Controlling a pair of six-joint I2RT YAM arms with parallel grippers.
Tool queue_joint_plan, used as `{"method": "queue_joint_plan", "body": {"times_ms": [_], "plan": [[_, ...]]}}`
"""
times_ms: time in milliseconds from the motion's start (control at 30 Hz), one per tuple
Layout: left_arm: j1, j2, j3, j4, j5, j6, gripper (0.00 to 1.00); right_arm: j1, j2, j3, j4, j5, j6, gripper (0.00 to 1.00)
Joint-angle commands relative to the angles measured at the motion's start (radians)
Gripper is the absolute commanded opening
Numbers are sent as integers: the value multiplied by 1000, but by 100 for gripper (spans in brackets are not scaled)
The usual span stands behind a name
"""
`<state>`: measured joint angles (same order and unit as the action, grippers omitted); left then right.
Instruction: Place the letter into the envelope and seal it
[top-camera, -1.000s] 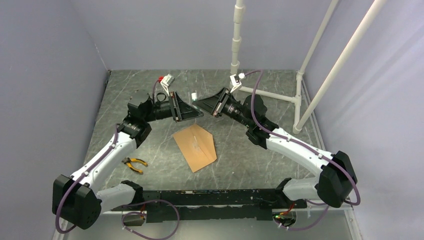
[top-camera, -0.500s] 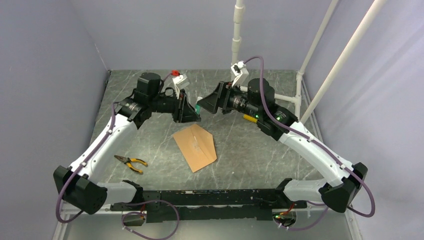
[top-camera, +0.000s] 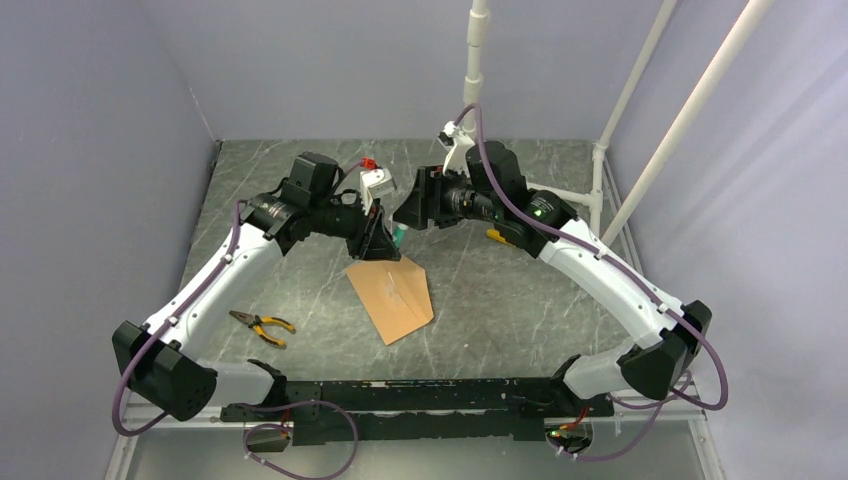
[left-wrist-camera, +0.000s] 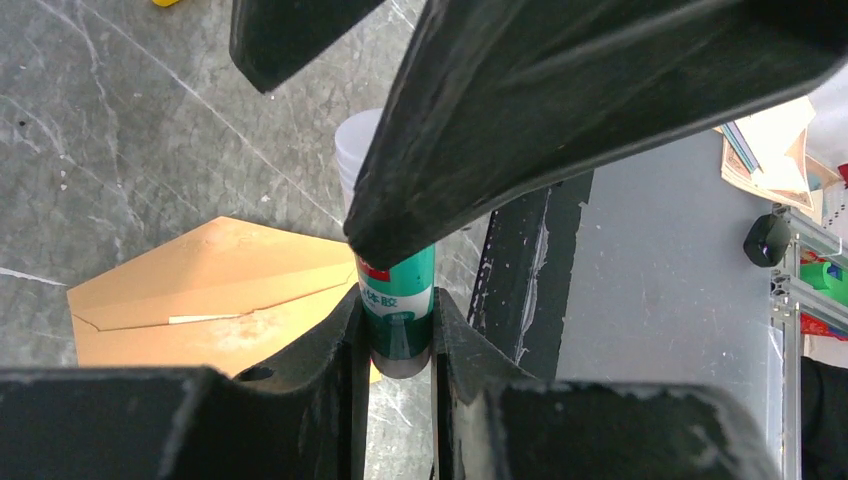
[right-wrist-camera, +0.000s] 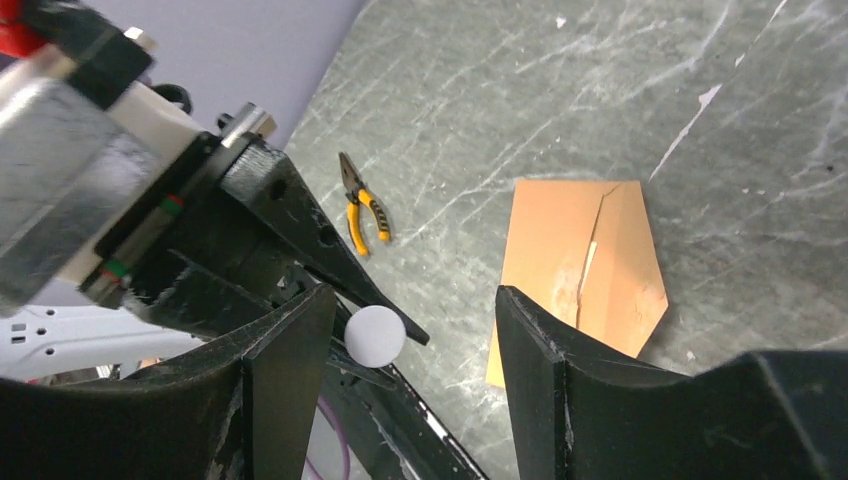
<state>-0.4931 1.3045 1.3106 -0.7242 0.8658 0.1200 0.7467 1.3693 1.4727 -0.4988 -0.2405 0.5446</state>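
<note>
Clamping a green glue stick (left-wrist-camera: 397, 300) between its fingers, the left gripper (left-wrist-camera: 397, 335) was closed tight on the tube's green body; the white cap (left-wrist-camera: 357, 150) pointed away from the wrist, toward the other arm. From above, both arms met over the far half of the table (top-camera: 480, 290), nose to nose, with the stick between them.

The right gripper (right-wrist-camera: 415, 300) stood with its jaws spread wide — the round white cap sat end-on in the gap between the two fingers, nearer one finger than the other, with daylight on both sides; nothing was gripped there.

Down on the marbled table lay the envelope (top-camera: 392, 293), flat, brown, its pointed flap folded out and its seams showing; it rested just below the meeting grippers, touched by neither. Whether the letter was inside it could not be told; no separate sheet could be made out.

Off to the left side of the table — well apart from the envelope — lay a pair of yellow-handled pliers (top-camera: 262, 326).
</note>
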Motion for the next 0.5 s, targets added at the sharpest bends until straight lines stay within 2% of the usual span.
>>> {"method": "queue_joint_plan", "body": {"times_ms": [0,67,133,267,300,400,467], "plan": [[-7,-35,35,-5,-4,36,2,0,3,28,0,-61,4,62],[-7,-38,38,-4,-13,34,2,0,7,20,15,-103,16,59],[-7,-47,42,3,-2,29,2,0,9,2,34,-148,33,46],[-7,-71,31,35,13,12,3,0,-11,-19,51,-120,44,19],[-7,-78,25,50,10,-8,8,0,-25,-39,79,-111,52,13],[-7,-106,-7,139,-19,-97,43,-4,-94,-113,178,-73,93,7],[-7,-131,-50,229,-77,-208,65,-11,-141,-165,242,-46,136,3]]}}
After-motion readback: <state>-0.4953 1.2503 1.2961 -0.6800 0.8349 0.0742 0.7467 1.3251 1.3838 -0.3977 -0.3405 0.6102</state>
